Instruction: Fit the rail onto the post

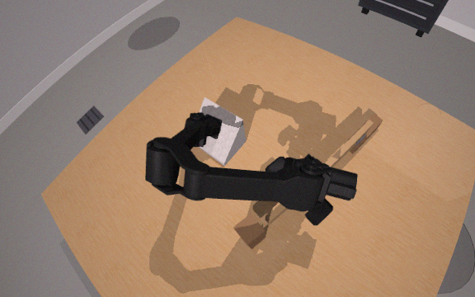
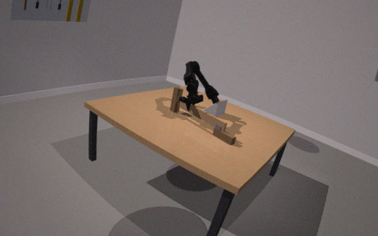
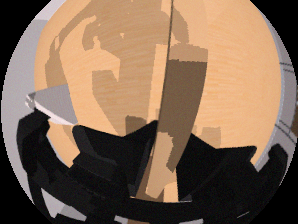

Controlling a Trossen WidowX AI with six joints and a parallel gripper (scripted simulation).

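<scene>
The long wooden rail (image 2: 209,118) (image 3: 187,90) runs from beside the post to the low footboard block (image 2: 223,136) (image 1: 375,121). Its far end is at the grey bracket (image 2: 218,127) (image 1: 361,139). My gripper (image 2: 188,106) (image 3: 165,124) is shut on the rail near its post end, from above. The short wooden post (image 2: 176,99) (image 1: 251,235) stands upright just past that end. The rail's near part appears raised off the table. The arm and fingers hide the pegs, the holes and the joint, so contact with the post and exact level cannot be told.
A white and grey wedge-shaped block (image 1: 221,142) (image 2: 219,109) (image 3: 56,102) stands on the table (image 1: 406,173) (image 2: 136,121) to one side of the rail, near the arm's base. The arm reaches over from that side. Its shadows fall across the rail and table.
</scene>
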